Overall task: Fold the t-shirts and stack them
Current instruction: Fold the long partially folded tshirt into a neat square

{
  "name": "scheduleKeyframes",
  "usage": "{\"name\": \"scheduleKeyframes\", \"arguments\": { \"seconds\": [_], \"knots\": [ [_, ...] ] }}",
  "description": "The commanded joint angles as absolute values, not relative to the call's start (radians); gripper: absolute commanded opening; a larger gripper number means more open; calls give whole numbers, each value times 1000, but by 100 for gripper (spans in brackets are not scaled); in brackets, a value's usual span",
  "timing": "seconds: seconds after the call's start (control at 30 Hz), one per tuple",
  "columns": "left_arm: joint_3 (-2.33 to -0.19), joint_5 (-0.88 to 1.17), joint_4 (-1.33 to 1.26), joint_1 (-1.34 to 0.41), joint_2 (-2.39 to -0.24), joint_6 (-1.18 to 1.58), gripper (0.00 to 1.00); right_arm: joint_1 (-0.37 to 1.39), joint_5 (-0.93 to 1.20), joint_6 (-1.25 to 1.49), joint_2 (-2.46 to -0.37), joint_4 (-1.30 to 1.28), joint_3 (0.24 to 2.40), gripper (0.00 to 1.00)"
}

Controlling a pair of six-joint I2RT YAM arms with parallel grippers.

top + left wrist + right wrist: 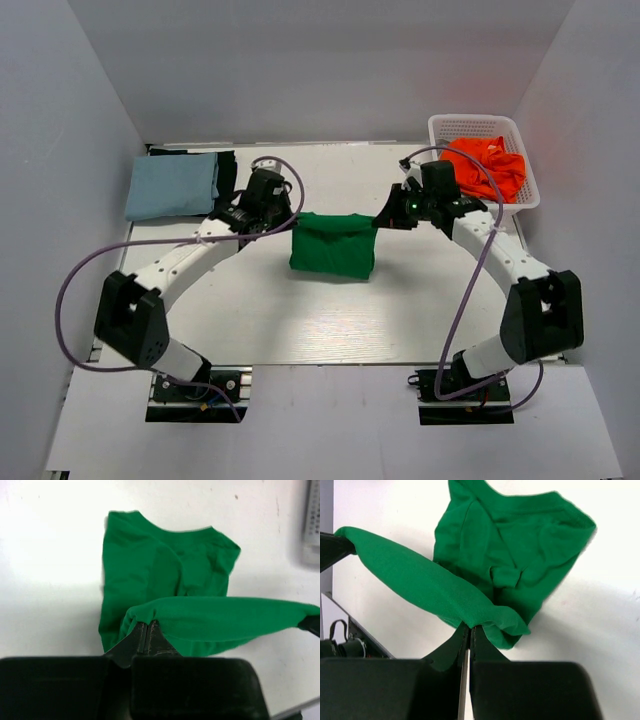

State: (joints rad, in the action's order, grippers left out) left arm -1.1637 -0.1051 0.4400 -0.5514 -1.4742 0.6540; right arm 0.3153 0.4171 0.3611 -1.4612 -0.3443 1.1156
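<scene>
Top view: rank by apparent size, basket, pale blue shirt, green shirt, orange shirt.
1. white basket
2. pale blue shirt and green shirt: too close to rank, green partly lifted
3. orange shirt

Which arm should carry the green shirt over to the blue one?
Left, probably: the left gripper, shut on the green shirt, is nearer the pale blue shirt than the right gripper.

The top view looks down from above and behind the arms, far enough back to take in the whole table [250, 330], with the arm bases at the bottom of the frame. The left wrist view sits close behind the left gripper [146, 630], and the right wrist view close behind the right gripper [470, 632]. Both face down at the tabletop. All three views share the green t-shirt [333, 245], small at centre in the overhead view and filling about a quarter of each wrist frame.
</scene>
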Motion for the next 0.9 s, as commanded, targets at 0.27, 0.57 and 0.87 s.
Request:
{"name": "scheduleKeyframes", "arguments": {
  "seconds": [0.27,0.57,0.87],
  "knots": [
    [-1388,-152,370,-491,-1758,554,0,210,574,368,-1731,-235,1272,0],
    [-1609,-130,385,-459,-2021,499,13,160,597,345,-1943,-235,1449,0],
    [-1620,-44,310,-449,-2020,414,100,146,631,380,-1988,-199,1485,90]
  ]
}}
